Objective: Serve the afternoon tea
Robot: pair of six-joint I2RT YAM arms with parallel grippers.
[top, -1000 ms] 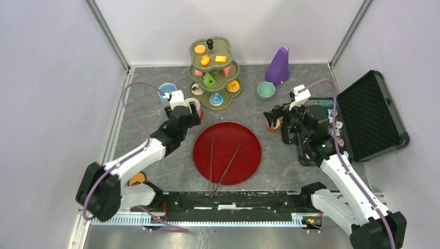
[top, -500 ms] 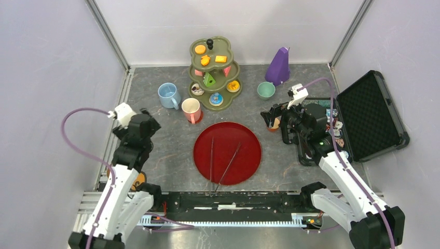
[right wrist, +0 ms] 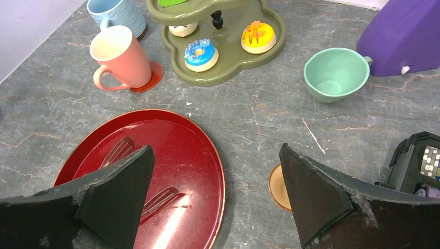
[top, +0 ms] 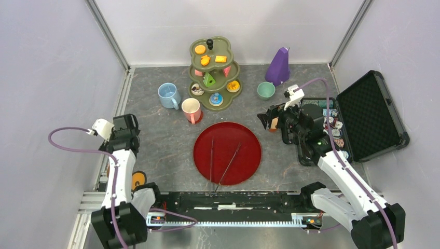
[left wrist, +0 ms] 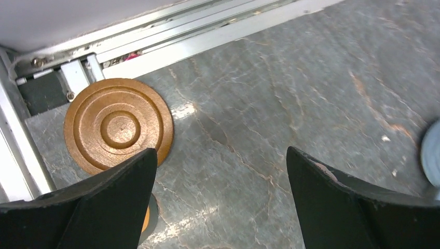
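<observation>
A green three-tier stand [top: 211,67] at the back holds toy donuts, cake slices and orange biscuits. A blue-iced donut [right wrist: 198,53] and an orange-iced donut [right wrist: 257,36] lie on its bottom tier. The blue mug [top: 168,95], pink mug [top: 191,110] and green mug [top: 266,90] stand on the table around it. My right gripper [top: 270,118] is open and empty, hovering by the small orange cup [right wrist: 277,187], which its finger partly hides. My left gripper [top: 127,123] is open and empty over bare table at the left, far from the mugs.
A red round tray [top: 227,153] with a pair of metal tongs [top: 223,161] lies in the middle. A purple metronome [top: 279,66] stands at the back right. An open black case [top: 368,116] with poker chips is on the right. An orange-brown disc [left wrist: 118,124] lies by the left rail.
My left arm has drawn back from the pink mug to the near left side. The pink mug stays standing. My right gripper has shifted slightly left.
</observation>
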